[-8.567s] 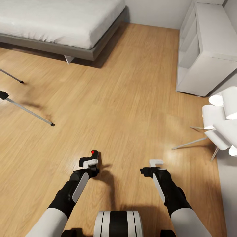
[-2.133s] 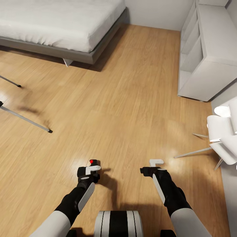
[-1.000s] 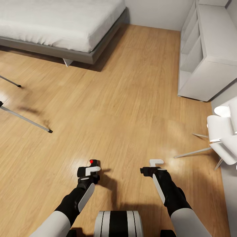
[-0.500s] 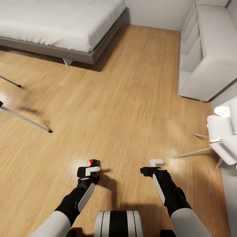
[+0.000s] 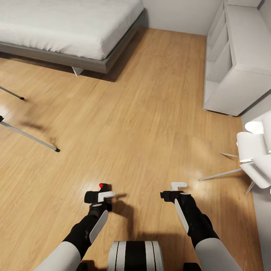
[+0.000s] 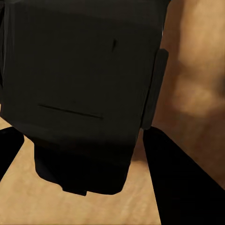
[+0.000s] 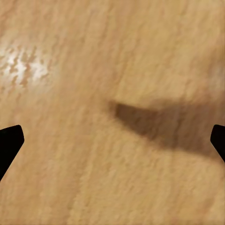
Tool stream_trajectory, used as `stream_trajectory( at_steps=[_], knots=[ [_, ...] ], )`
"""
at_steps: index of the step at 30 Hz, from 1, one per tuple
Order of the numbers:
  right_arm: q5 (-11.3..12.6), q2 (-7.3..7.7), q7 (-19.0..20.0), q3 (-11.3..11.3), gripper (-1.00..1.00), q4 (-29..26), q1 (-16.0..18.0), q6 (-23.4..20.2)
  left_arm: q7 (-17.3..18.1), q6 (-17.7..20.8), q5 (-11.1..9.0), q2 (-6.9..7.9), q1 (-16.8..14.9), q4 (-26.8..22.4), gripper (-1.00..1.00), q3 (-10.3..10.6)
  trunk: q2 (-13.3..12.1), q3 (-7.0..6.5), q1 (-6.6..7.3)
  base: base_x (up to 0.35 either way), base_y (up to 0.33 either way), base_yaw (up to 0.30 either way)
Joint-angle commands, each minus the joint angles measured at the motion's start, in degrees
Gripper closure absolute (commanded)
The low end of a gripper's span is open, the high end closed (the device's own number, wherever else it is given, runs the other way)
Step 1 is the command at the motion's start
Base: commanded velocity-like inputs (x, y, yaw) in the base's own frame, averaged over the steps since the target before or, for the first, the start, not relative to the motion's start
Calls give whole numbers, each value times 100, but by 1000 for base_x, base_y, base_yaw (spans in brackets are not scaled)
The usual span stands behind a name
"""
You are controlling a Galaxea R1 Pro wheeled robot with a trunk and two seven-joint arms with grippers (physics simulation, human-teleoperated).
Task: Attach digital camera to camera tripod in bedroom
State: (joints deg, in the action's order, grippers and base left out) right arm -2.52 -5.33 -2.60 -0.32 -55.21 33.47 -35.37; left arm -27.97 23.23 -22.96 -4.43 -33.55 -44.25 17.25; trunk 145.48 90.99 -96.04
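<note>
Head view shows the bedroom from above: a light wood floor [image 5: 150, 113] spreads wide under the robot. Far off on the left side sits a low bed [image 5: 67, 26] with a grey frame and a white mattress. On the right stands a white shelf unit [image 5: 237, 60] against the wall. Nearer on the right is a white chair-like thing [image 5: 252, 150] on thin legs. At the left edge, two thin silver legs with black feet show on the floor; they belong to the camera tripod [image 5: 28, 137], and the rest of it is out of the picture. It stands well apart from the robot's arms.

Both arms reach forward over the floor. The left gripper [image 5: 98, 195] is clamped on the digital camera [image 5: 97, 192], a small black box with a red button on top. From the left wrist, the camera's dark body [image 6: 79, 89] sits right between the two black fingers [image 6: 178, 183]. The right gripper [image 5: 177, 190] holds nothing; from the right wrist its finger tips [image 7: 10, 140] stand wide apart over bare floor.
</note>
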Motion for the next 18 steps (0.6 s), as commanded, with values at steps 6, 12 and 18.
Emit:
stream_trajectory(
  at_steps=[6, 12, 18],
  knots=[
    [-22, -3, -4, -3, -100, -7, 1, -31, -42, 24, -21, 4, -3, 2, 100, 24, 1, 3, 1, 0, 0, 0],
    [34, -3, 2, -16, -100, -61, 2, -31, -663, 954, -18, -8, -3, -2553, 100, 32, 1, 3, 1, 0, 0, 0],
    [62, -3, 15, -8, -100, -157, 4, -39, -1176, 1431, -41, -67, -3, -3287, 100, 59, 1, 3, 1, 0, 0, 0]
  ],
)
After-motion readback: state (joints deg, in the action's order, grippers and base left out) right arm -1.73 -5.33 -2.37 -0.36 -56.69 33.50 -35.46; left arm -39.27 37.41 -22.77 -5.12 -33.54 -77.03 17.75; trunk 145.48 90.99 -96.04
